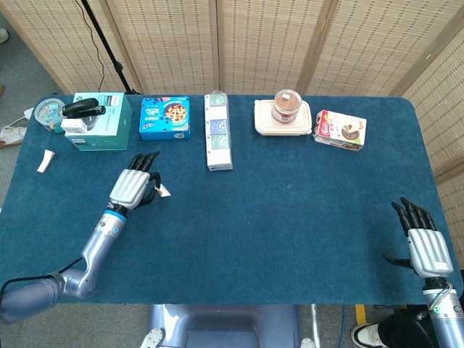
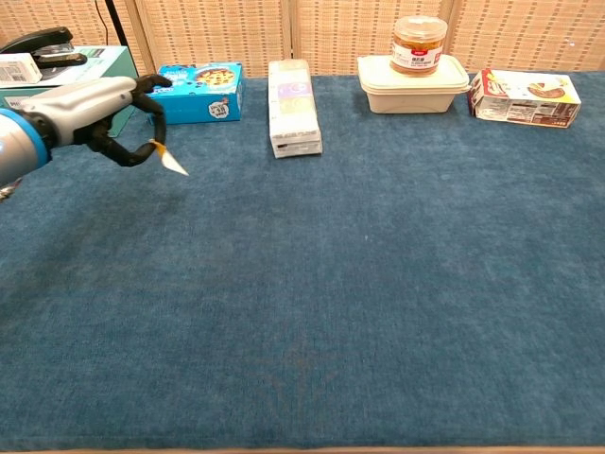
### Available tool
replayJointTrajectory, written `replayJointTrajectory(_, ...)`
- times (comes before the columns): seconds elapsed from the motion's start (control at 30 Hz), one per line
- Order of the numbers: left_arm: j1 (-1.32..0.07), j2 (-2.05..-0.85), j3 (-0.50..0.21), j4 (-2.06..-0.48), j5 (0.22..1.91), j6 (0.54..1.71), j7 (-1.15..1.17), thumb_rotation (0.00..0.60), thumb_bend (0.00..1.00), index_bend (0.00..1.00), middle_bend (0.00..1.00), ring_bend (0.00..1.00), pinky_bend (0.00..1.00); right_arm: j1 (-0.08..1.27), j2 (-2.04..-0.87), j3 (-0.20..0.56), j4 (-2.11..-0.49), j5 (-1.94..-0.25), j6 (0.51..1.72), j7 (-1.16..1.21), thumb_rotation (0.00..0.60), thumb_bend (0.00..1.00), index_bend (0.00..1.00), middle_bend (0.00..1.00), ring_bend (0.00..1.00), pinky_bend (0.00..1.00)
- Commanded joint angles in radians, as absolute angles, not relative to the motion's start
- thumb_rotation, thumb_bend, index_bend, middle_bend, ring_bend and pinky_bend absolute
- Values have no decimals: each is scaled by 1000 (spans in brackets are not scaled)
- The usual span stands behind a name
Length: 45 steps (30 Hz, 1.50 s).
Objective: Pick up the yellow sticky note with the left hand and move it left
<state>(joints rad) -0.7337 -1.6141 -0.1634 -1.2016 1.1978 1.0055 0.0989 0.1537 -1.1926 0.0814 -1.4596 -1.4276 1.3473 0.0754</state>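
My left hand (image 1: 135, 187) (image 2: 99, 109) pinches the small yellow sticky note (image 1: 163, 191) (image 2: 172, 159) between thumb and a finger. The note hangs from the fingertips, lifted clear above the blue tablecloth, left of the table's middle. In the chest view the hand is at the upper left, in front of the blue snack box (image 2: 196, 92). My right hand (image 1: 424, 242) stays low at the table's near right edge, fingers spread, holding nothing. It does not show in the chest view.
Along the far edge stand a green box with a stapler on top (image 1: 99, 119), a blue snack box (image 1: 165, 117), a long white box (image 1: 218, 130), a food container with a jar (image 1: 283, 114) and a red-white carton (image 1: 340, 130). A small white piece (image 1: 46, 160) lies far left.
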Motion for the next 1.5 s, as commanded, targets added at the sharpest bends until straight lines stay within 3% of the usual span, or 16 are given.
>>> replayJointTrajectory(0.03, -765, -1668, -166, -1144, 1215, 968, 82, 600, 503, 648, 0, 0, 0, 152, -1192, 83, -1457, -1425, 1348, 78, 600, 0, 0, 0, 0, 54)
replayJointTrajectory(0.23, -768, -1689, -153, -1116, 1195, 906, 89, 600, 468, 579, 0, 0, 0, 148, -1187, 85, -1456, -1420, 1353, 86, 600, 0, 0, 0, 0, 54)
replayJointTrajectory(0.37, -761, -1654, -145, -1149, 1177, 870, 103, 600, 316, 350, 0, 0, 0, 147, -1184, 85, -1460, -1422, 1357, 86, 600, 0, 0, 0, 0, 54)
replayJointTrajectory(0.53, -742, -1594, -137, -1223, 1155, 868, 145, 600, 185, 164, 0, 0, 0, 147, -1183, 84, -1465, -1424, 1357, 84, 600, 0, 0, 0, 0, 54)
replayJointTrajectory(0.6, -733, -1570, -133, -1255, 1145, 871, 165, 600, 128, 40, 0, 0, 0, 147, -1182, 84, -1467, -1425, 1358, 84, 600, 0, 0, 0, 0, 54)
replayJointTrajectory(0.67, -722, -1545, -131, -1294, 1137, 882, 181, 600, 102, 0, 0, 0, 0, 147, -1181, 84, -1471, -1427, 1359, 83, 600, 0, 0, 0, 0, 54)
replayJointTrajectory(1.17, -706, -1431, -108, -1455, 1056, 858, 279, 600, 62, 45, 0, 0, 0, 142, -1171, 85, -1487, -1439, 1379, 88, 600, 0, 0, 0, 0, 54)
replayJointTrajectory(1.5, -592, -1321, -55, -1614, 1119, 1074, 351, 600, 65, 28, 0, 0, 0, 131, -1156, 86, -1505, -1456, 1410, 94, 600, 0, 0, 0, 0, 54)
